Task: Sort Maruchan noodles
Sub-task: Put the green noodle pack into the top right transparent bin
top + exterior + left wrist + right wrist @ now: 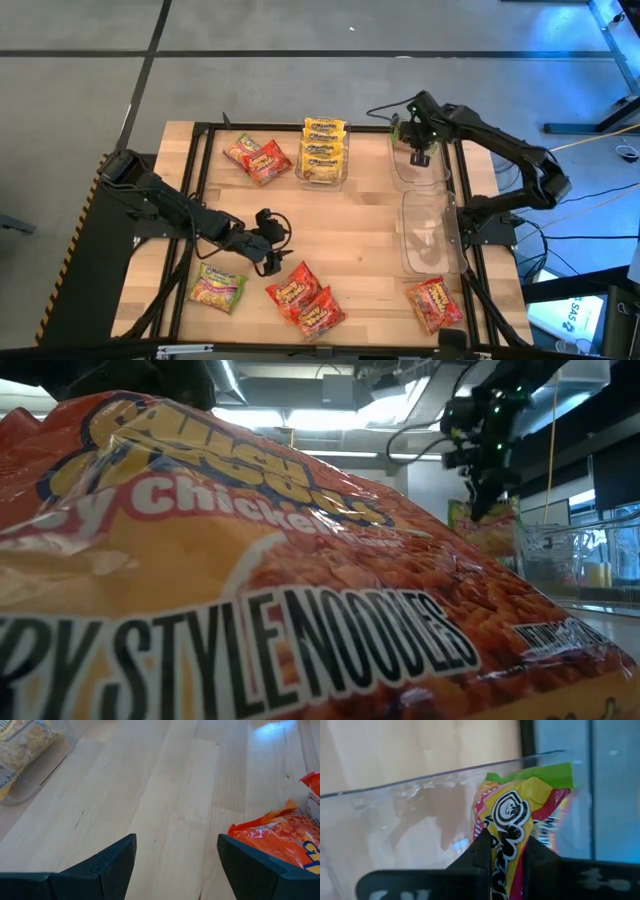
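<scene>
At the left of the table, a light green packet (218, 288) lies flat near the front edge, untouched. Just beside it, toward the middle, the left gripper (268, 243) is held low over bare wood with its fingers spread wide and nothing between them — in the left wrist view one finger (107, 862) is flanked by plain board, the other by the crinkled edge of a red-orange packet (272, 837). In the high view that packet belongs to a pair of red-orange packets (305, 297) lying just in front of the left gripper, nearer the table's front edge, their long axes set on a diagonal. For these, the left arm is clearly the nearer one.

Further back, one more red-orange packet and a green-edged one are seen beside a clear bin (322, 176) stacked with yellow packets (323, 145).

At the right, the right gripper (419, 152) is held over a second clear bin (421, 178) at the table's rear right. Its fingers are closed on a green-topped packet (520, 815), gripped by its edge and hanging long axis downward — directly above the bin's open mouth, so the coming release is judged to be a straight drop. A third clear bin (428, 262) stands in front of it, and one last red-orange packet (434, 303) lies near the front right corner, closer to the right arm.
</scene>
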{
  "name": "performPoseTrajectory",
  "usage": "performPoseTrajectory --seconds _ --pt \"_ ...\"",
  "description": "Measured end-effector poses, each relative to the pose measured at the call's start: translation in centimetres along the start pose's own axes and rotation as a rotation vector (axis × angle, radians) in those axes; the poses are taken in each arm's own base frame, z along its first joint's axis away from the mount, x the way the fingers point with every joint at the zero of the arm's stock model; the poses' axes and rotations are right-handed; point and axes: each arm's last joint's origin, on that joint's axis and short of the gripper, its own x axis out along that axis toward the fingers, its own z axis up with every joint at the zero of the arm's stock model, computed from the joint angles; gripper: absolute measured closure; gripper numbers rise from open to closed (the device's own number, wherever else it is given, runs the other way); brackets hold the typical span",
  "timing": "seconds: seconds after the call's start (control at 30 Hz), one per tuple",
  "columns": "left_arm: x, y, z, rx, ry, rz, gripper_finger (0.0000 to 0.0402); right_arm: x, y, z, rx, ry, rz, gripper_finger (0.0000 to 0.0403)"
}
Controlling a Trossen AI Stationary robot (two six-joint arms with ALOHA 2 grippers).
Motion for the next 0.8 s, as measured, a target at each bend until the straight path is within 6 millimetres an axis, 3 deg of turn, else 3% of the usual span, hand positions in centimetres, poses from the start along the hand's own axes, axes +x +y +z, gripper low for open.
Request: performPoseTrajectory --seconds 0.2,0.5,0.8 --pt "0.0 0.0 0.0 0.019 0.0 0.0 0.0129 2.7 0.0 0.5 -0.018 0.055 0.089 0.0375" --pt "0.0 0.0 0.0 0.019 0.0 0.0 0.0129 6.6 0.3 0.1 -0.054 0.148 0.089 0.0375" --pt "0.0 0.0 0.0 0.017 -0.002 -0.002 0.0129 7.1 -0.1 0.5 -0.07 0.134 -0.021 0.0373"
